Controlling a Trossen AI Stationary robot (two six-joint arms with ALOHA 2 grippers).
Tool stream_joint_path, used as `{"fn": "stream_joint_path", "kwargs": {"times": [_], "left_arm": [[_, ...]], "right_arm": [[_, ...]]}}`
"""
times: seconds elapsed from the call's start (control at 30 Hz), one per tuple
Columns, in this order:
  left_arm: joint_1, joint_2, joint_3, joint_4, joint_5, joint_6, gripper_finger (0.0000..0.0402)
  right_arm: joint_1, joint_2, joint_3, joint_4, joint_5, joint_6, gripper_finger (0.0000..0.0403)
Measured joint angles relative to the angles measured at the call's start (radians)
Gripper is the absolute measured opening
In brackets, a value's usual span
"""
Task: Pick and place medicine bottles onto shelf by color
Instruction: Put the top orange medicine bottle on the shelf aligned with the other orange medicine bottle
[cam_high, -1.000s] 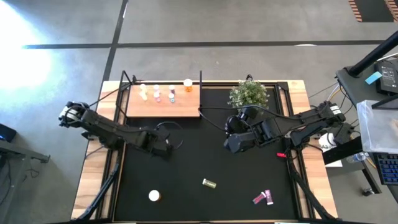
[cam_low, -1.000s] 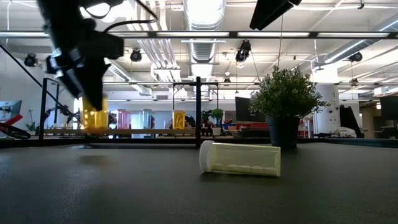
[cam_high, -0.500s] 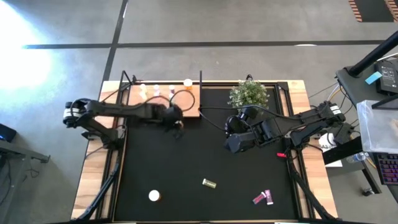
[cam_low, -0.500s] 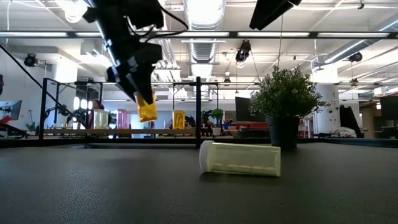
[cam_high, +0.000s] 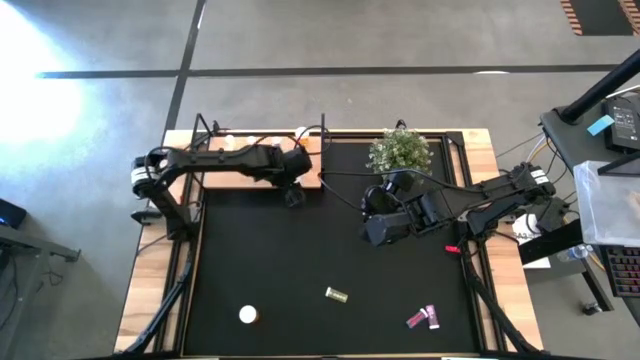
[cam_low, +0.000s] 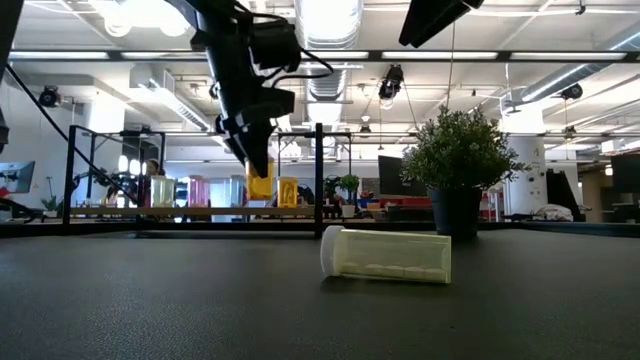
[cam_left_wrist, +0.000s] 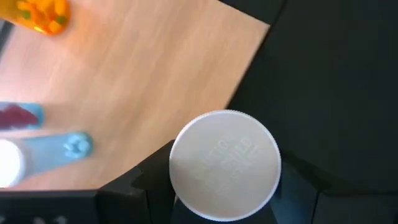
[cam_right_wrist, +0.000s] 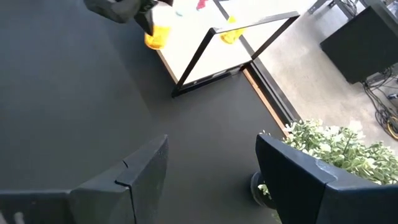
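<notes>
While nearest the front edge of the black mat (cam_high: 300, 260) lie four loose items, the shelf (cam_high: 262, 160) sits at the mat's far left corner. Front, going near to far from that shelf: a white-capped bottle (cam_high: 247, 315), a yellowish bottle (cam_low: 386, 254) on its side w/ pale pills inside, and a pink/magenta pair (cam_high: 422, 318) furthest off.

Mid-mat, well right of the shelf, the right gripper (cam_right_wrist: 211, 180) hangs w/ jaws apart, holding nothing; the plant (cam_high: 399, 149) is just behind it.

At the shelf's near right corner the left gripper (cam_high: 293, 172) is clamped on an orange bottle (cam_low: 259, 180), white cap (cam_left_wrist: 225, 164) facing the wrist cam, bottle held above the board edge, not set down.

On the shelf: another orange bottle (cam_low: 287, 191) w/ pills near the right post, a pink one (cam_low: 198, 190) and a pale yellowish one (cam_low: 161, 190) further left; blue-teal ones (cam_left_wrist: 53, 149) show blurred in the wrist view.
</notes>
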Motion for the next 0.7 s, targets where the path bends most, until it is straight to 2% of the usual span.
{"fn": "stream_joint_path", "kwargs": {"times": [0.43,0.7], "left_arm": [[0.135,0.026,0.012,0.071,0.085,0.190,0.0185],[0.181,0.100,0.099,0.058,0.086,0.255,0.0185]], "right_arm": [[0.000,0.000,0.000,0.016,0.000,0.000,0.0235],[0.000,0.000,0.000,0.031,0.000,0.000,0.0235]]}}
